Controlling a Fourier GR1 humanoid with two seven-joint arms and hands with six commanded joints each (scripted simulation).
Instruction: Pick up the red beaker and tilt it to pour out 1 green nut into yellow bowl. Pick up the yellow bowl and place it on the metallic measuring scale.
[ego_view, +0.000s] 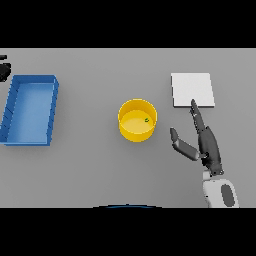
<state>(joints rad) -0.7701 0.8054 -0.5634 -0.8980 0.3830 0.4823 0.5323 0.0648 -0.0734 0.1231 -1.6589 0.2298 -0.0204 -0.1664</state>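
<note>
A yellow bowl (137, 120) stands near the middle of the table with one small green nut (146, 120) inside it at the right. The metallic measuring scale (192, 89), a flat pale square, lies to the upper right of the bowl. My right hand (207, 142) is open to the right of the bowl, apart from it, fingers straight and pointing toward the scale's lower edge, thumb spread toward the bowl. No red beaker shows in the view. My left hand (4, 69) shows only as a dark shape at the far left edge.
A blue rectangular tray (31, 109) sits at the left side of the table, well away from the bowl.
</note>
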